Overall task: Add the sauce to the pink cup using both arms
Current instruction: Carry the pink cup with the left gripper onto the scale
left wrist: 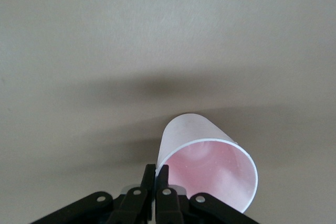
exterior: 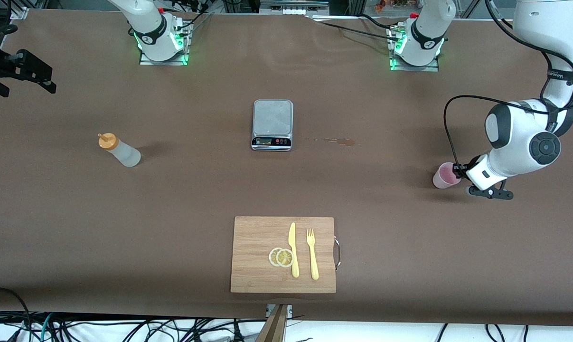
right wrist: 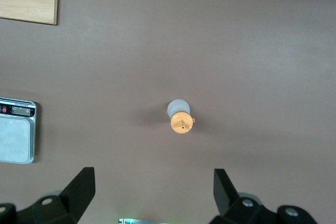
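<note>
The pink cup is at the left arm's end of the table, low at the table surface. My left gripper is shut on its rim. In the left wrist view the two fingers pinch the cup's wall, one inside and one outside, and the cup looks empty; the gripper sits at the rim. The sauce bottle with its orange cap stands toward the right arm's end. My right gripper is open and empty, high over that end of the table. In the right wrist view the bottle stands upright below the gripper.
A grey kitchen scale stands mid-table, also in the right wrist view. A small brown stain lies beside it. A wooden cutting board with a yellow knife, fork and lemon slices lies nearer the front camera.
</note>
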Robot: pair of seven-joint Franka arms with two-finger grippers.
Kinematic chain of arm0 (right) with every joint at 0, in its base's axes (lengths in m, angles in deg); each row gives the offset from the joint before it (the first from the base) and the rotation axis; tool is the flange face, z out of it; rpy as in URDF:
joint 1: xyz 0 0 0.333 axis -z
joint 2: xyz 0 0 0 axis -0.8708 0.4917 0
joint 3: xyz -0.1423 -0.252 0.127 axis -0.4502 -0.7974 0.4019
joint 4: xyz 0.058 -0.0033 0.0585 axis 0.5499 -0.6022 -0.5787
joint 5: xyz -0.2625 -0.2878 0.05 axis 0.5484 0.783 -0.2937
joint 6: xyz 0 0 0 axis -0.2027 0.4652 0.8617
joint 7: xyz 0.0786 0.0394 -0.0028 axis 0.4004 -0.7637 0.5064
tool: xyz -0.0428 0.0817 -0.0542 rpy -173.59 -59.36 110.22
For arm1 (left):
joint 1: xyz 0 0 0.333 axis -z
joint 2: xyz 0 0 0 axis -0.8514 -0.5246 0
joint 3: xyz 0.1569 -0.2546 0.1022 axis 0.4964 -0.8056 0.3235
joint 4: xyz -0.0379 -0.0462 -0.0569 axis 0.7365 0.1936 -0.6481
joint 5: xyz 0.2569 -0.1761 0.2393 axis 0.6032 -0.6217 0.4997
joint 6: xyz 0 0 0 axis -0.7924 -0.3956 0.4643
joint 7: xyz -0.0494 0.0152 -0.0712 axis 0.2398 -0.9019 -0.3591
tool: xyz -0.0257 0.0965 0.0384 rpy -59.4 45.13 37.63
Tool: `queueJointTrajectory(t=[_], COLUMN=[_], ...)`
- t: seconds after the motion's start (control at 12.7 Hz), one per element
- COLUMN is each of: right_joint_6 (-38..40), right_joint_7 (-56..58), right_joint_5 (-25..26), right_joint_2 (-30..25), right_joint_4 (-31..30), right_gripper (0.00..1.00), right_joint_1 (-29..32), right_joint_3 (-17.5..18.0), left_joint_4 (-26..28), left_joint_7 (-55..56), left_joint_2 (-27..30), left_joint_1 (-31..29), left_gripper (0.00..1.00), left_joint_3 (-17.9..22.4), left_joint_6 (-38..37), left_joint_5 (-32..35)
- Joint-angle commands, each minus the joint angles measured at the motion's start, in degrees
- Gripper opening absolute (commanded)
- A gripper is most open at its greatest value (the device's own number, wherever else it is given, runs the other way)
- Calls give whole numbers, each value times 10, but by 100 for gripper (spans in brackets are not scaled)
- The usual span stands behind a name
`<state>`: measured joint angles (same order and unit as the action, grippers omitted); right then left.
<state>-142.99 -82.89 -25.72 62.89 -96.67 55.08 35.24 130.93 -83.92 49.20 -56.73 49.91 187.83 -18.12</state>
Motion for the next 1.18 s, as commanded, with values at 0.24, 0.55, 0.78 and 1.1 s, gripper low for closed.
queueJointTrajectory(t=[0.24, 0.55, 0.78, 1.1], right_joint_6=[12, 17, 39, 79], right_joint_7=[7, 11, 10, 8], right_joint_5=[-14, -72, -72, -68], right_joint_2=[-1, 2, 3, 18], right_joint_4=[9, 9, 8, 3], right_gripper=[100, 100, 100, 100], right_joint_1=[1, -2, -12, -38], right_joint_3=[4, -1, 8, 21], left_joint_4=[-108, -118, -123, -182], left_joint_7=[119, 249, 324, 463], left_joint_2=[11, 10, 0, -51], left_joint_1=[122, 248, 343, 452], left_gripper=[0, 0, 0, 0], left_joint_3=[2, 1, 1, 1], left_joint_6=[-123, -125, -127, -126], left_joint_5=[-37, -100, -145, -184])
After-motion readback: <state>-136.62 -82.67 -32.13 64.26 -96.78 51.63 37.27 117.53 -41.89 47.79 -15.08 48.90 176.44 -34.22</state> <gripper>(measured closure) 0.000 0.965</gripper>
